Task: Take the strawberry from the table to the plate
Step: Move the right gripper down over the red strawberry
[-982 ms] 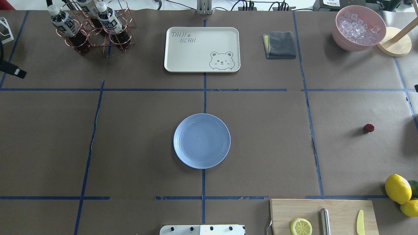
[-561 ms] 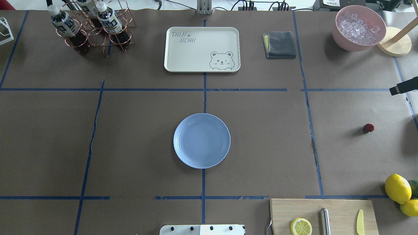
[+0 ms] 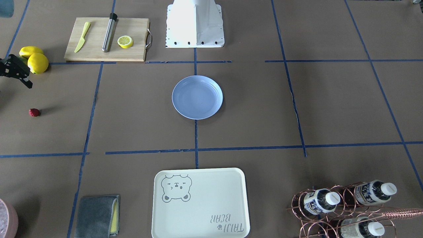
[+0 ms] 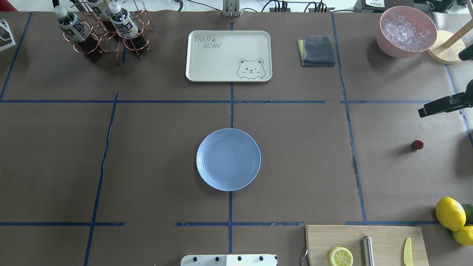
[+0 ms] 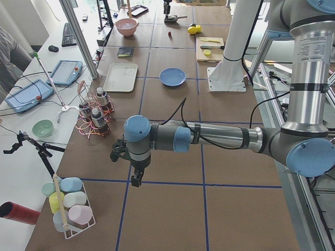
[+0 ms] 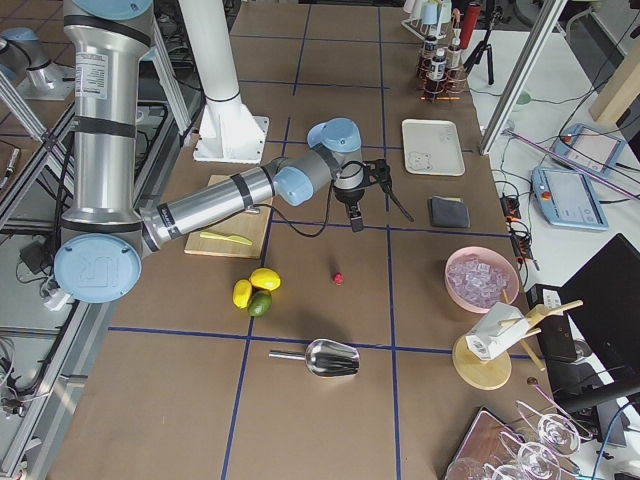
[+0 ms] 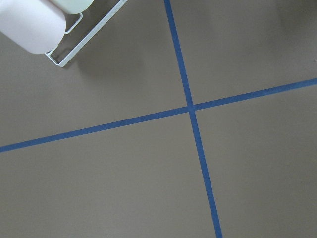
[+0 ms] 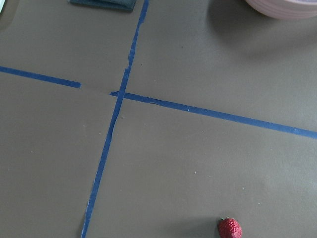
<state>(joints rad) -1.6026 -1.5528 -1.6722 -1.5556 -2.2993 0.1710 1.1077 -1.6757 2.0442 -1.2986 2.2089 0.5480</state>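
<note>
The strawberry (image 4: 417,145) is a tiny dark-red berry lying on the brown table (image 4: 295,166) near its right end. It also shows at the bottom of the right wrist view (image 8: 229,228) and at the left of the front view (image 3: 34,112). The pale-blue plate (image 4: 228,159) sits bare at the table's middle. My right gripper (image 6: 380,212) hovers above the table just beyond the berry, open with nothing between its fingers. One black finger (image 4: 439,106) reaches in from the right edge. My left gripper (image 5: 124,170) hangs far off past the bottle rack; it is empty, but I cannot tell whether it is open or closed.
Whole lemons (image 4: 450,213) and a cutting board (image 4: 388,236) carrying a lemon half and knife lie on the robot's side of the berry. On the far side stands a pink bowl of ice (image 4: 406,31). At the back are a grey cloth (image 4: 317,50), cream bear tray (image 4: 228,55) and bottle rack (image 4: 103,29).
My right gripper has come in from the right edge and reached farther over the table. The dark piece at the left edge one second ago has left the overhead view. Strawberry and plate stay put.
</note>
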